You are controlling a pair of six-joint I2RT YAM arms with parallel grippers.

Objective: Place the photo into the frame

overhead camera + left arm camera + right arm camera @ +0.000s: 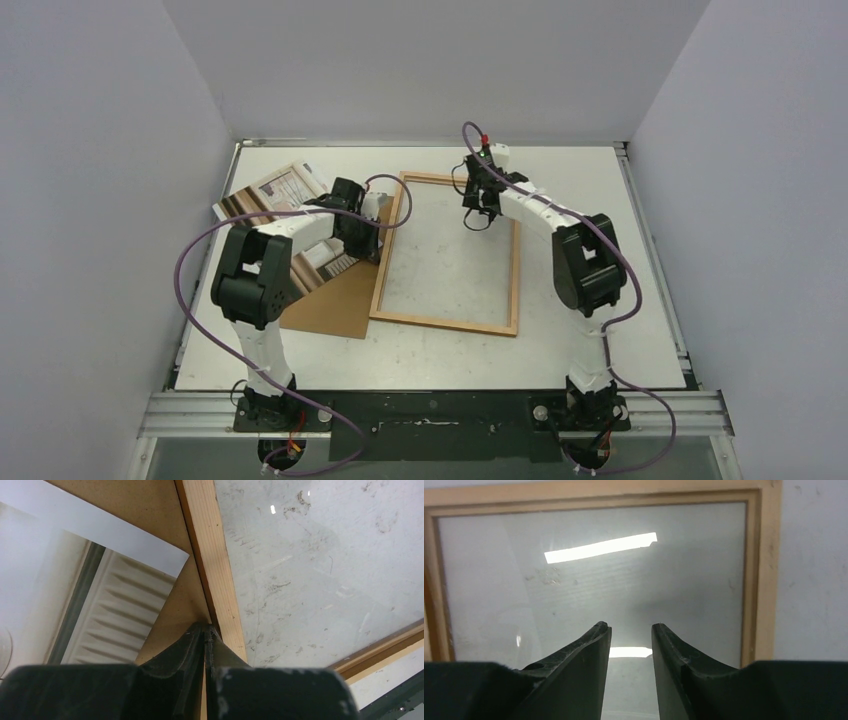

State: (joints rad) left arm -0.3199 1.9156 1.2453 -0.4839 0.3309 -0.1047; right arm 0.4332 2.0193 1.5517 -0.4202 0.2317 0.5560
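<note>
The frame (445, 321) lies flat at the table's centre with a smudged glass pane (599, 595) inside its light wooden moulding (764, 580). The photo (275, 190) rests to the frame's left on a brown board, partly hidden under my left arm; its white border and pale bands (115, 605) show in the left wrist view. My left gripper (205, 627) is shut, its tips down at the seam between the board and the frame's left moulding (210, 555), with nothing visible between them. My right gripper (630, 627) hovers over the pane's far right part, jaws partly apart and empty.
A brown fibreboard backing sheet (335, 300) lies under the photo and butts against the frame's left side. White walls enclose the table on three sides. Purple cables loop off both arms.
</note>
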